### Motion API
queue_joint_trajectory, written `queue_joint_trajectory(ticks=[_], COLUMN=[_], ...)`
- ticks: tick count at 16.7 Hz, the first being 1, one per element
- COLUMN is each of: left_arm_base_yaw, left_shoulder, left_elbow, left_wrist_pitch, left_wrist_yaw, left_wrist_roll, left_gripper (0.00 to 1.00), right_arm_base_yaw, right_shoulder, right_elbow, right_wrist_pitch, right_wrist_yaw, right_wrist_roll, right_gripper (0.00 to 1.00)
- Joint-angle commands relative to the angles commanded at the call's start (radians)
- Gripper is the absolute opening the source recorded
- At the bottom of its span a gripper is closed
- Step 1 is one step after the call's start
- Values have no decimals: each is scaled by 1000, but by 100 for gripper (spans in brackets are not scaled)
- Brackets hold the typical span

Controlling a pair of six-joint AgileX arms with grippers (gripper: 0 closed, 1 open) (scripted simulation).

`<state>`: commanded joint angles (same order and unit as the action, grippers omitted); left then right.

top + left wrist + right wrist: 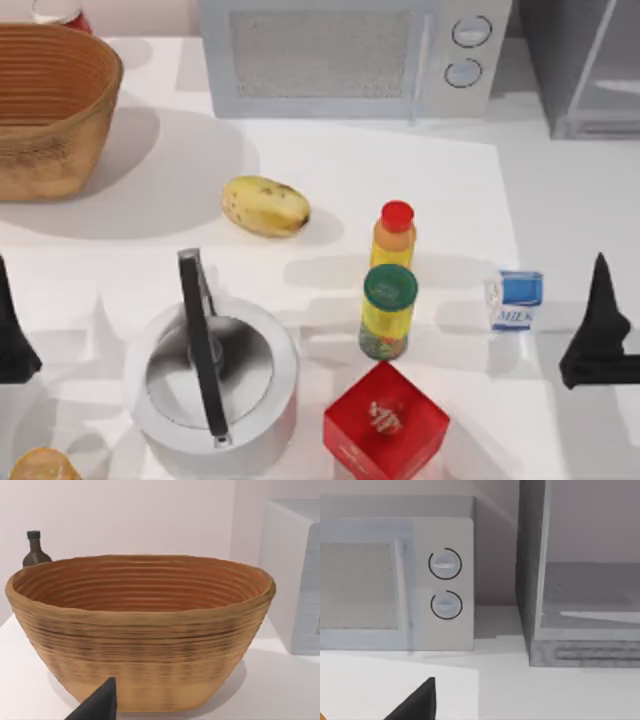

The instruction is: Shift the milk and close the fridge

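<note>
The milk (516, 300) is seen standing upright near the table's right side, with bare white table (400, 170) behind it toward the fridge (585, 70) at the far right corner. The right gripper (598, 335) is held just right of the carton, apart from it, and the left gripper (12, 330) is parked at the left edge; whether either is clenched cannot be told. The green-capped bottle (388, 312) stands to the carton's left, a clear gap between them.

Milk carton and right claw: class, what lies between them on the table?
Nothing: in the top view only bare white table separates the milk from the right claw, which sits at the table's right edge.
</note>
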<state>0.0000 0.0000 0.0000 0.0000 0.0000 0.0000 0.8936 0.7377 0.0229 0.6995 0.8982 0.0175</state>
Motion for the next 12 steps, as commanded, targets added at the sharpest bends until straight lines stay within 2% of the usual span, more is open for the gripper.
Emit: queue_joint_trajectory(ticks=[2,8,12], left_arm_base_yaw=[0,0,0], left_shoulder=[0,0,0], left_elbow=[0,0,0], left_wrist_pitch=[0,0,0], left_wrist_yaw=[0,0,0], left_wrist_roll=[0,0,0], left_gripper=[100,100,100], right_arm_base_yaw=[30,26,25], right_shoulder=[30,41,194], right_elbow=[1,-4,-6], right_wrist_pitch=[30,32,103], right_wrist_yaw=[29,28,26], right_wrist_roll=[1,3,29], right_gripper=[100,100,100])
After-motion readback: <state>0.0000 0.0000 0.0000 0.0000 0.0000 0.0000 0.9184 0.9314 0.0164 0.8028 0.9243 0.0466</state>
